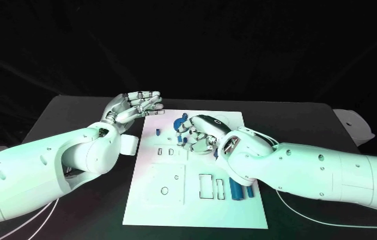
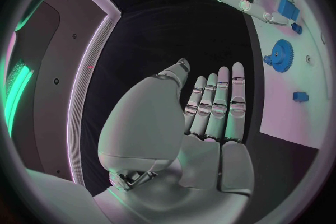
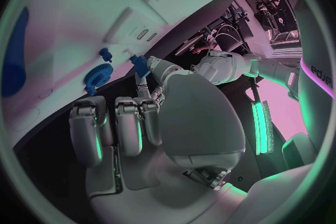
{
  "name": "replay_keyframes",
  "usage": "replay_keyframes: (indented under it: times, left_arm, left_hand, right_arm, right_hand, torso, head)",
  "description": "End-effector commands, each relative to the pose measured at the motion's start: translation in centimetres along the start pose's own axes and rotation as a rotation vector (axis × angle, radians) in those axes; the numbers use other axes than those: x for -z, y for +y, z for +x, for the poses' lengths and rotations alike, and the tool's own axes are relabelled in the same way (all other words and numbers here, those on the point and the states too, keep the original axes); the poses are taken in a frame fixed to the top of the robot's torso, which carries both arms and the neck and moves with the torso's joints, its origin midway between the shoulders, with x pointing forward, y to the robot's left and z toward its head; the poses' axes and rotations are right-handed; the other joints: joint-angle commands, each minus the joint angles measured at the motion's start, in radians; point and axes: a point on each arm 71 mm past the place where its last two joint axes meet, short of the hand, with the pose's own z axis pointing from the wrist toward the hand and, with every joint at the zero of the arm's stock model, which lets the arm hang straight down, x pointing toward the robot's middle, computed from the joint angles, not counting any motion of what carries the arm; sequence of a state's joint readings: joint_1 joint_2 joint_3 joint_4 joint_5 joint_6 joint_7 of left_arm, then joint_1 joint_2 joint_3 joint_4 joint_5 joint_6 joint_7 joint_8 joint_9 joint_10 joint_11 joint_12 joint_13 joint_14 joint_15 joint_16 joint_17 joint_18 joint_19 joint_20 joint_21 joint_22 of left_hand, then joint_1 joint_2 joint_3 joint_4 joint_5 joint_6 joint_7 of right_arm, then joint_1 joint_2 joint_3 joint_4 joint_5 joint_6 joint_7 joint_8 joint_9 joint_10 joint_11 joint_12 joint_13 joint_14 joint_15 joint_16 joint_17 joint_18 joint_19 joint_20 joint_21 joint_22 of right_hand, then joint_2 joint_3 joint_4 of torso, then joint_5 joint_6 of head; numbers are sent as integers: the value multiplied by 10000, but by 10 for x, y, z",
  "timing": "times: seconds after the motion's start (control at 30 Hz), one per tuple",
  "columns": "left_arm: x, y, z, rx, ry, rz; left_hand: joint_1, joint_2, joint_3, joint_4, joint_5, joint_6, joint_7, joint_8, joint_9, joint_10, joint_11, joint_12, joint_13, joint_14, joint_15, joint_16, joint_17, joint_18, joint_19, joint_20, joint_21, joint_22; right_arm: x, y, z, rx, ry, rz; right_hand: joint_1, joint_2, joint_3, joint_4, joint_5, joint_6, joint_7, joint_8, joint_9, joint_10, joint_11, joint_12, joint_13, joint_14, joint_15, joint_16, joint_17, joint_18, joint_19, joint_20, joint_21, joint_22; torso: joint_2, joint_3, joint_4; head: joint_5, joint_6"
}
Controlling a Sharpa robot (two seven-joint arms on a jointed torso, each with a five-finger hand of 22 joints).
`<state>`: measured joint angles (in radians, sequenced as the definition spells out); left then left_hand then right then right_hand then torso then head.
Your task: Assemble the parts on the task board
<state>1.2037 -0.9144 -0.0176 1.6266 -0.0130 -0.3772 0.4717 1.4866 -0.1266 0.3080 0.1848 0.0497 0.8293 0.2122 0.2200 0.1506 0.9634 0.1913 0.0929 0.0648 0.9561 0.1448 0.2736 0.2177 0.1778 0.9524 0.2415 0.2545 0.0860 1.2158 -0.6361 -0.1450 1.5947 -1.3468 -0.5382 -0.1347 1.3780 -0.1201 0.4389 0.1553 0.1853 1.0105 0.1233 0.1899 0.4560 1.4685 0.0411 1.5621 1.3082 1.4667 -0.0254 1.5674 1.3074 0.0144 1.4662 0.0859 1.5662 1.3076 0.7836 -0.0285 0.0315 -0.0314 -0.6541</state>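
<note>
Small blue part [image 3: 139, 67] pinched at right hand [image 1: 206, 134] fingertips, held low over board [image 1: 177, 196] mid-section; seating not confirmed. Gear [image 2: 281, 56] seen already on board, just beyond those fingers, small blue peg [image 3: 105, 55] beside it. Long blue pieces [image 1: 237, 190] lie loose on board behind right wrist, apparently unplaced; several slots [image 1: 206, 186] seen vacant. Left hand [image 1: 133, 106] held off board's far left corner, fingers straight and close, nothing gripped. Task judged early-to-middle; most left.
</note>
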Motion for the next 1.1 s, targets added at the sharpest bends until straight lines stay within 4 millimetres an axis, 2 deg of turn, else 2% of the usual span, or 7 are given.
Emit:
replay_keyframes:
  times: [0.03, 0.2, 0.43, 0.7, 1.1]
  left_arm:
    - [-1, -1, 2, 75, 149, 123]
    - [-1, -1, 2, 77, 152, 120]
    - [0, -1, 2, 87, 171, 105]
    - [0, -1, 1, 91, 179, 93]
    - [0, -1, 1, 83, 164, 82]
  left_hand:
    - [-82, -1, 65, 8, 5, 44, 332, -39, -10, 74, 18, -36, -3, 43, 4, -66, 9, 54, 65, 26, -51, -9]
    - [-82, -1, 65, 8, 5, 44, 332, -39, -10, 74, 18, -36, -3, 43, 4, -66, 9, 54, 65, 26, -51, -9]
    - [-101, -3, 65, 12, 5, 50, 330, -41, -10, 84, 17, -43, -2, 44, 4, -74, 14, 55, 67, 28, -54, -14]
    - [-101, -3, 65, 12, 5, 50, 330, -41, -10, 84, 17, -43, -2, 44, 4, -74, 14, 55, 67, 28, -54, -14]
    - [-101, -3, 65, 12, 5, 50, 330, -41, -10, 84, 17, -43, -2, 44, 4, -74, 14, 55, 67, 28, -54, -14]
  right_arm:
    - [-2, 3, 9, 514, 100, -18]
    - [-4, 6, 19, 598, 215, -110]
    - [-8, 4, 25, 819, 272, -125]
    - [-8, 1, 30, 991, 459, -86]
    - [-7, -1, 33, 1171, 748, 20]
  right_hand:
    - [6, 61, 20, -31, 19, 193, -126, 299, 258, 967, -77, 8, 2568, 1041, -54, 34, 2634, -144, 1046, -76, 46, 2632]
    - [-3, 45, 14, -39, 19, 197, -130, 309, 265, 967, -81, 7, 2568, 1041, -60, 34, 2634, -144, 1046, -81, 46, 2632]
    - [-8, 31, 10, -49, 15, 201, -135, 317, 271, 972, -85, 14, 2573, 1041, -64, 34, 2634, -144, 1046, -85, 46, 2632]
    - [-14, 11, 4, -64, 6, 203, -140, 327, 279, 986, -91, 34, 2587, 1041, -70, 34, 2634, -144, 1046, -91, 46, 2632]
    - [-81, -33, -23, -62, -59, 195, -142, 346, 294, 982, -95, 27, 2583, 1041, -79, 34, 2634, -144, 1046, -105, 46, 2632]
  torso:
    - [10, 29, -11]
    - [5, 34, -9]
    - [0, 21, -20]
    - [-5, 17, 7]
    - [-3, 10, -9]
  head:
    - [92, -51]
    - [125, -96]
    - [162, -140]
    - [190, -204]
    - [210, -195]
